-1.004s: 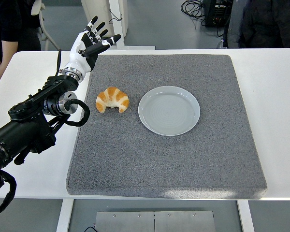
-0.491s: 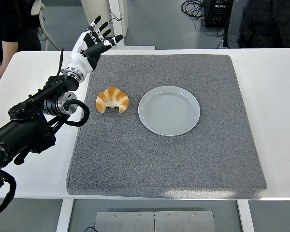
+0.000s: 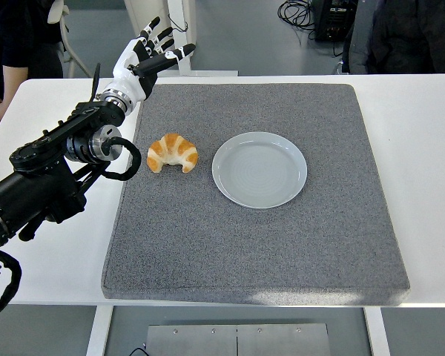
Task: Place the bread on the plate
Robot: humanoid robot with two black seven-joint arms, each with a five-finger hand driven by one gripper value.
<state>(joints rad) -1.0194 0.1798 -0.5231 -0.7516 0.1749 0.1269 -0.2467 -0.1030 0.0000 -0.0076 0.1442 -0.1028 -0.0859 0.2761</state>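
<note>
A golden croissant [image 3: 173,153] lies on the grey mat [image 3: 259,245], just left of an empty pale grey plate [image 3: 259,169]. My left hand [image 3: 150,56] is raised above the mat's far left corner, beyond the croissant and apart from it. Its fingers are spread and hold nothing. The black left arm [image 3: 52,174] reaches in from the left edge over the white table. The right arm is out of view.
A person in dark clothes [image 3: 7,44] stands at the table's far left corner, another [image 3: 408,33] at the top right. The white table [image 3: 423,148] extends beyond the mat on both sides.
My left hand has risen and moved a little farther back and to the right, fingers still spread. The croissant and plate have not moved.
</note>
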